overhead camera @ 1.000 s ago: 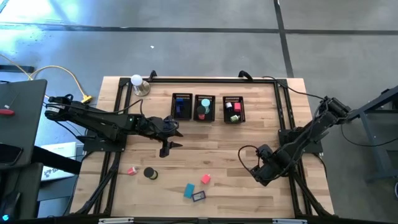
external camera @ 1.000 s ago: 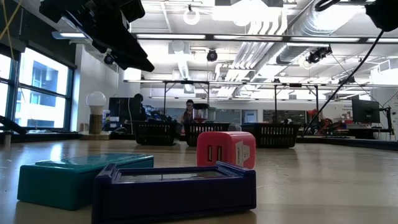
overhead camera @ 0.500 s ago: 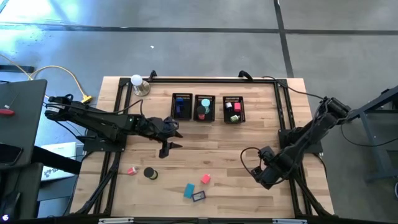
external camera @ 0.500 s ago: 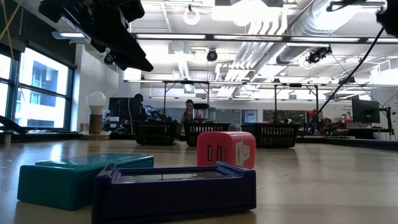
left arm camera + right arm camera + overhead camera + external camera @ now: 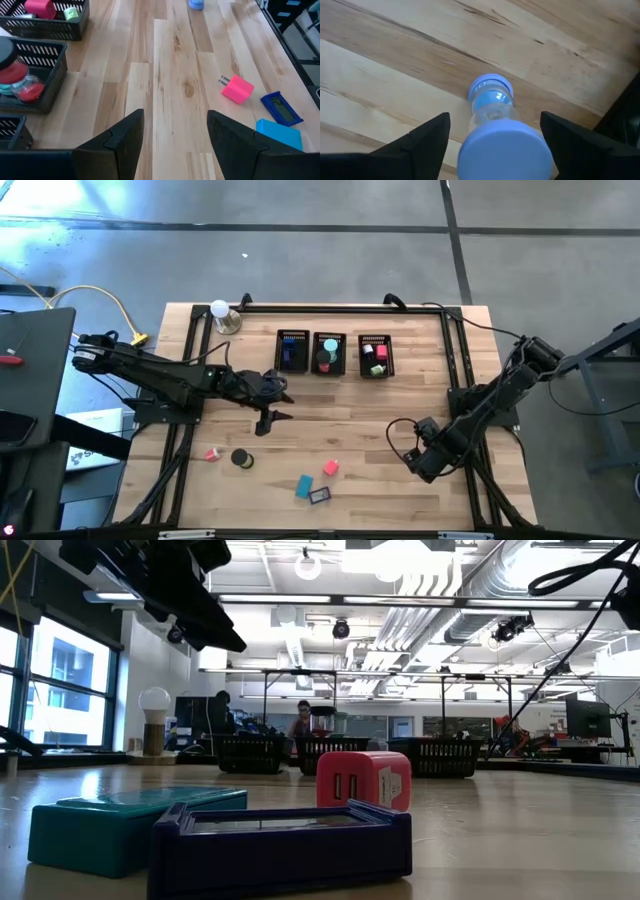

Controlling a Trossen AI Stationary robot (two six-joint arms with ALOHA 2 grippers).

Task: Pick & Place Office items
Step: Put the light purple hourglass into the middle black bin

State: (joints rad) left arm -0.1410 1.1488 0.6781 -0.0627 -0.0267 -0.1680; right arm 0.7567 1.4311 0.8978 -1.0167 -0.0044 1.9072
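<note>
Two grippers are working over the wooden table (image 5: 350, 410). No readable writing is showing on any piece. Right gripper (image 5: 492, 135), near the table's 4 o'clock edge, is standing with its fingers apart around a small clear bottle with blue caps (image 5: 492, 107). Left gripper (image 5: 175, 132), fingers apart and empty, is hovering over bare planks at centre-left. Pink plug block (image 5: 238, 89), dark blue digital timer and teal block (image 5: 278, 133) are lying toward 6 o'clock, near the front edge.
</note>
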